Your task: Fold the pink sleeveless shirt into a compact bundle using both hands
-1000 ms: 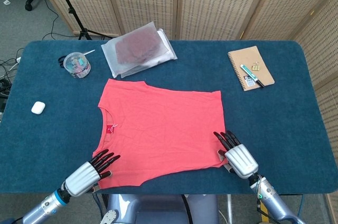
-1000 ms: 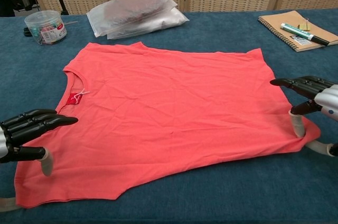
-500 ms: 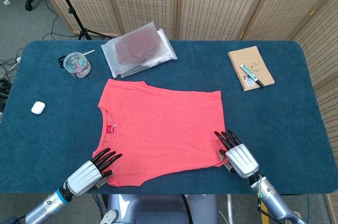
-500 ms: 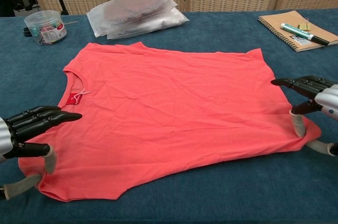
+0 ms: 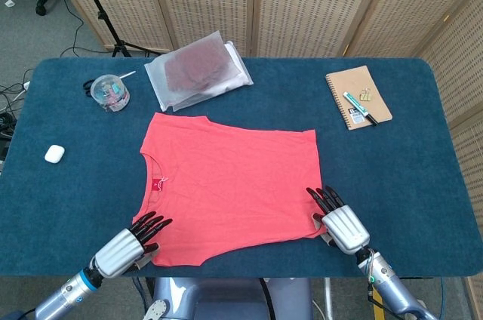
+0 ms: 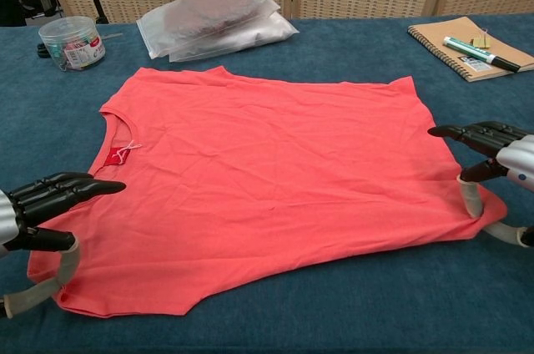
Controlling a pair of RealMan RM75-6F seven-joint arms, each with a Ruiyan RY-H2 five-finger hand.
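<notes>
Clear plastic tub [image 5: 110, 93], far left of the blue counter [image 5: 407, 176]: small mixed items inside, too small to identify. Translucent bag [image 5: 198, 69], far side: dark folded cloth within. Spiral notebook [image 5: 358, 96], far right: marker pen [image 5: 356, 103] lying on its cover. Small white case [image 5: 54, 154], left edge.

Pink sleeveless shirt [image 5: 230, 184]: flat at counter centre, neckline toward the left.

Left hand [image 6: 37, 204]: fingers [image 6: 79, 189] extended together above the shirt's near-left corner, thumb pressing the hem; whether it pinches cannot be told.

Right hand [image 6: 501, 162]: near-right corner pinched between a bent finger and the thumb, other fingers [image 6: 467, 131] extended together.
</notes>
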